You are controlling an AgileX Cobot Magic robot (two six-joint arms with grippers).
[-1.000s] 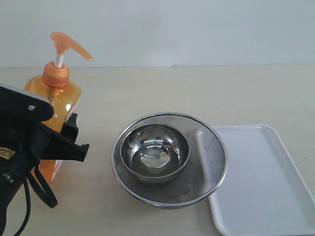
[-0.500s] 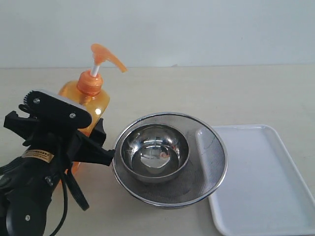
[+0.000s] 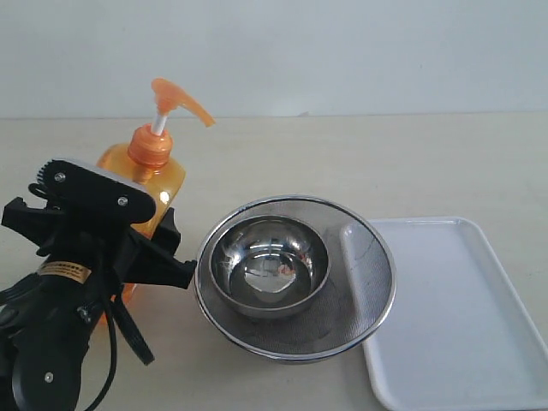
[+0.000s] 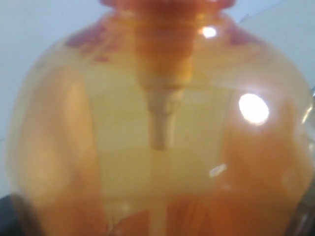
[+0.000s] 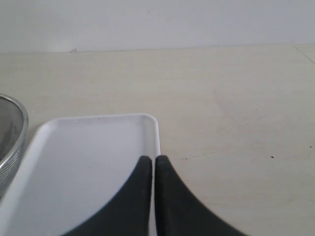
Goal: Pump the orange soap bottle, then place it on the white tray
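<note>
Left fingers [image 3: 175, 257] clasping one bottle [image 3: 164, 177]; one tray [image 3: 445, 308] on the table

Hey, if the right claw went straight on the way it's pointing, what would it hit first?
Probably the rim of the white tray: the right claw, shut, sits right over that edge. If it clears that, only bare table lies ahead. Its height is unclear.

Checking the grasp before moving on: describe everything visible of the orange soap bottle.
The orange soap bottle is translucent orange plastic, with a dip tube showing inside, an orange collar and a raised pump head on a white stem. It is near upright, left of the mesh strainer in the exterior view; the left hand clasps its lower body, hiding its base.
</note>
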